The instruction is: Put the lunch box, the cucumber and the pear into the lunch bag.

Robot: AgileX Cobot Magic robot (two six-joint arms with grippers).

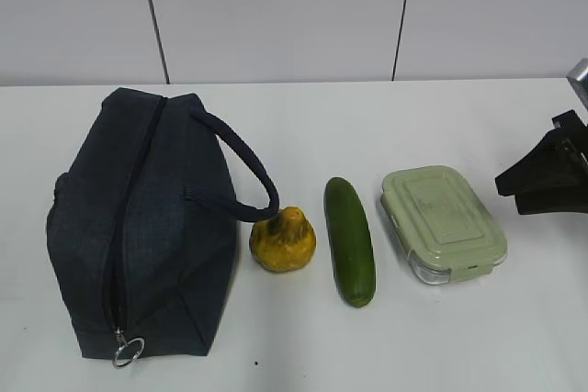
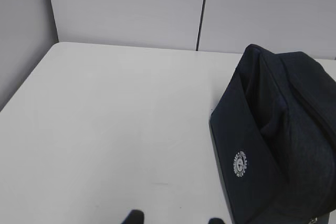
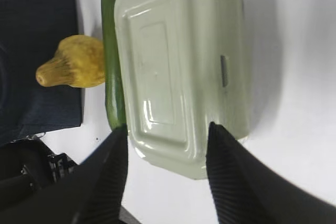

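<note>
**A:** Start at your left. What do you have there?

**B:** The lunch bag lies on the white table, zipper shut along its top, the ring pull at the near end and one loop handle arching toward the pear. Your left gripper shows only two dark fingertips at the bottom of its wrist view, apart from each other with nothing between them, over bare table just beside the bag.

**A:** And moving right?

**B:** The pear sits just beside the bag, under the handle. Next comes the cucumber, lying lengthwise, near the pear but apart from it. Then the lunch box, lid on, close beside the cucumber.

**A:** Your right gripper?

**B:** The right gripper is at the right edge of the exterior view. Its jaws stand open, holding nothing, with the near end of the lunch box showing between them.
</note>
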